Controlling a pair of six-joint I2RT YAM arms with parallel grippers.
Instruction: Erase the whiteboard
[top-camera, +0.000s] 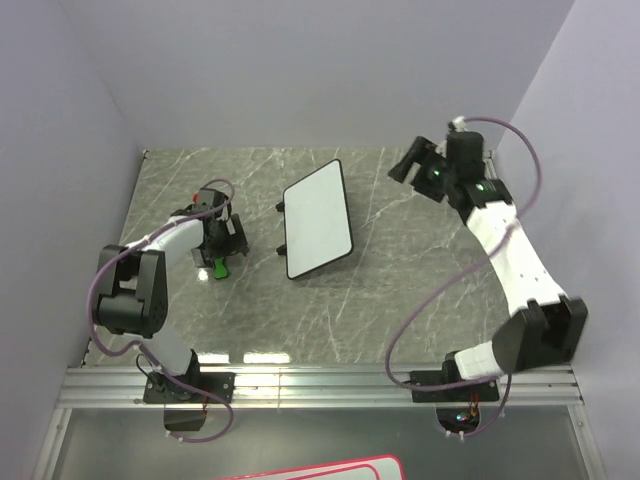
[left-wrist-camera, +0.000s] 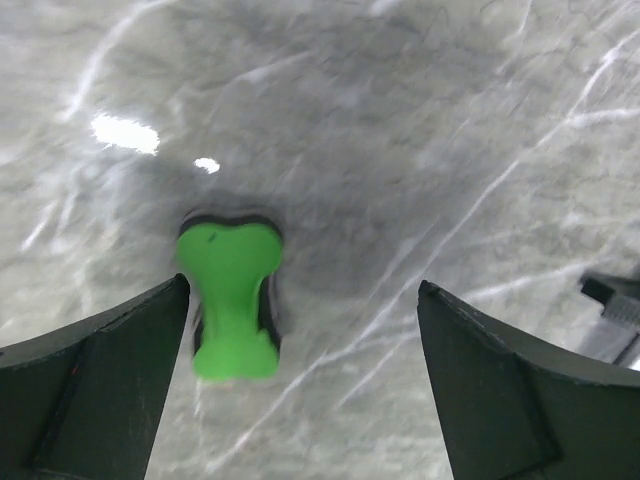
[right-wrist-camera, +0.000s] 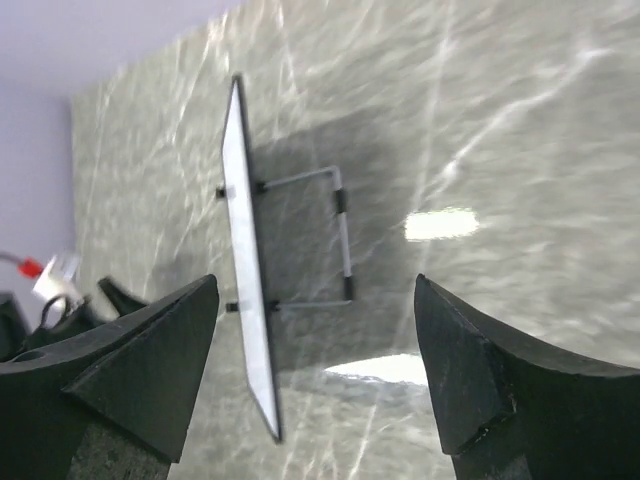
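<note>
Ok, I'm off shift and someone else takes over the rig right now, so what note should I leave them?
Left tool: open, low over the green block, likely the eraser, which lies ungripped on the table.
Right tool: open, holding nothing, at the far right, facing the whiteboard edge-on.
Whiteboard: propped on its wire stand mid-table; no marks visible from above.
Done: the board looks already wiped.
Left: probably only draw the arms back, leaving the block on the table.
</note>
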